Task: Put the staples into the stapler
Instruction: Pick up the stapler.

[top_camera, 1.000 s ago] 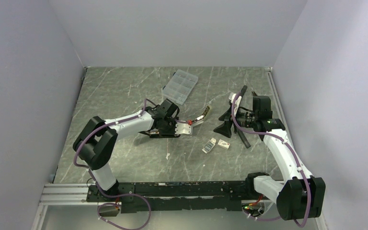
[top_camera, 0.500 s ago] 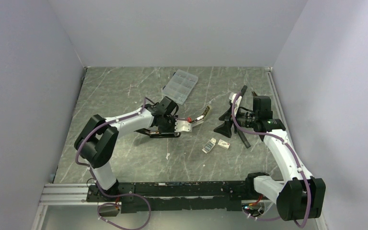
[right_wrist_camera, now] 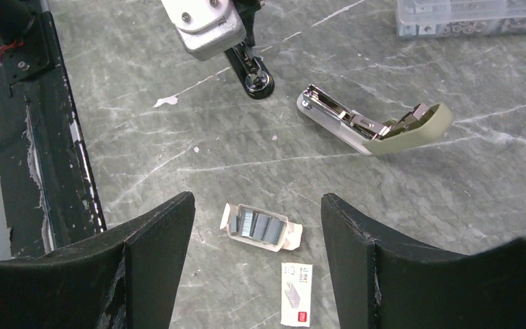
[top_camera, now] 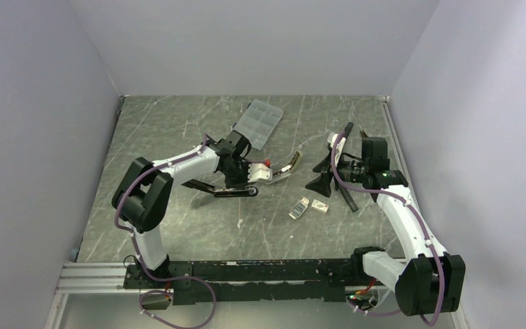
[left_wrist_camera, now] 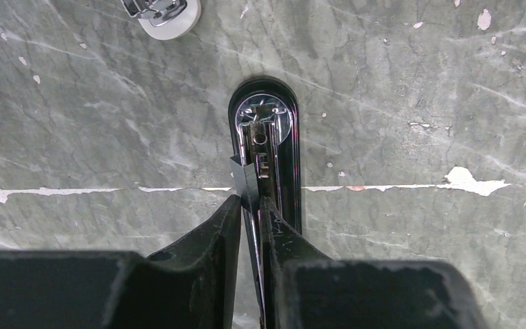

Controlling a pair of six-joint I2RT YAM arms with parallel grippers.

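Grey-green marbled tabletop (top_camera: 178,130), pale veins throughout. A thin white scratch line (left_wrist_camera: 41,192) crosses it directly under the left gripper (left_wrist_camera: 250,202), with a white chip (left_wrist_camera: 476,184) further along to one side. Plain pale lilac-grey walls (top_camera: 246,41) close three sides beyond the gripper; light soft and even.

- Staples (right_wrist_camera: 257,223): grey strips packed side by side in open white cardboard tray (right_wrist_camera: 291,236), flat on tabletop.
- Sleeve (right_wrist_camera: 296,301): white, red mark at one end, lies flat just beside tray, apart from it.
- Beige stapler (right_wrist_camera: 373,127): hinged open, chrome magazine exposed, curved cover tilted up at one end. Rests on tabletop beyond tray.
- Black stapler (left_wrist_camera: 267,137): long glossy base flat on tabletop, chrome plate at rounded end. Grey strip of staples above base pinched in left end effector (left_wrist_camera: 250,205). Near beige stapler, not touching.
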